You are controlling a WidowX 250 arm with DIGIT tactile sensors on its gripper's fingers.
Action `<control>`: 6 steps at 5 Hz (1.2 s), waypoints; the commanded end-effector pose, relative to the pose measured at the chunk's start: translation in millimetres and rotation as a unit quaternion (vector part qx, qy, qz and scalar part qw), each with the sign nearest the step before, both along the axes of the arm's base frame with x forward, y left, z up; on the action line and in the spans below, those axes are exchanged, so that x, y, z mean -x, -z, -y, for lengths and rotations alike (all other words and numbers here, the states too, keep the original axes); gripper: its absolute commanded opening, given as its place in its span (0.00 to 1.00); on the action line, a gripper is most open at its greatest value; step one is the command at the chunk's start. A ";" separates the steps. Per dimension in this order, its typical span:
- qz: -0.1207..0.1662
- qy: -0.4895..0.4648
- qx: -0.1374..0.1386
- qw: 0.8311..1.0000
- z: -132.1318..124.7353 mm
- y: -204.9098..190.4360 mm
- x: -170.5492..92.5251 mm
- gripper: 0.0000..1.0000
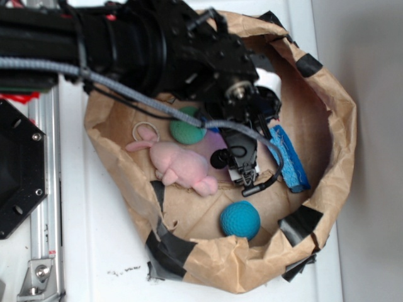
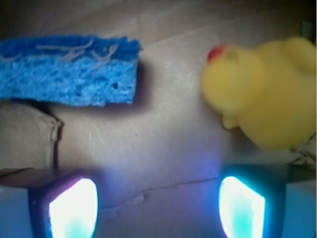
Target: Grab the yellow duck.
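The tool (image 2: 157, 208) sits low inside the brown paper bag (image 1: 327, 113), its two lit fingertips (image 2: 74, 208) spread apart with bare paper between them and nothing in their grip. In the wrist view the yellow duck (image 2: 262, 94) lies on the bag floor just ahead of the right-hand fingertip and offset to that side, its red beak pointing toward the blue sponge (image 2: 69, 69), which rests well apart on the opposite side. The duck cannot be made out in the exterior view, where the arm covers that part of the bag. Also in the bag: a pink plush bunny (image 1: 179, 165), a green ball (image 1: 186, 129) and a teal ball (image 1: 240, 219), all clear of the tool.

Assessment: the approach step is in hand; the grasp is not yet made. The next move appears to call for a sideways shift toward the duck and a short advance, so that the body sits between the fingertips before closing. The glossy, rounded body may slip if pinched off-centre.
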State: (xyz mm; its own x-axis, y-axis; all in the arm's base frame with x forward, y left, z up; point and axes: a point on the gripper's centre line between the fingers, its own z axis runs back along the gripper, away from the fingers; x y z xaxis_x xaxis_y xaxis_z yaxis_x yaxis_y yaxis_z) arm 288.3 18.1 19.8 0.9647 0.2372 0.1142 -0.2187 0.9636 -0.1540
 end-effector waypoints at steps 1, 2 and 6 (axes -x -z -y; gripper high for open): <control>0.035 -0.067 -0.015 0.997 -48.1 -20.2 -12.2 1.00; 0.049 -0.069 -0.010 0.996 -48.7 -37.0 -10.5 1.00; 0.091 -0.106 -0.003 0.990 -59.2 -47.3 -32.0 1.00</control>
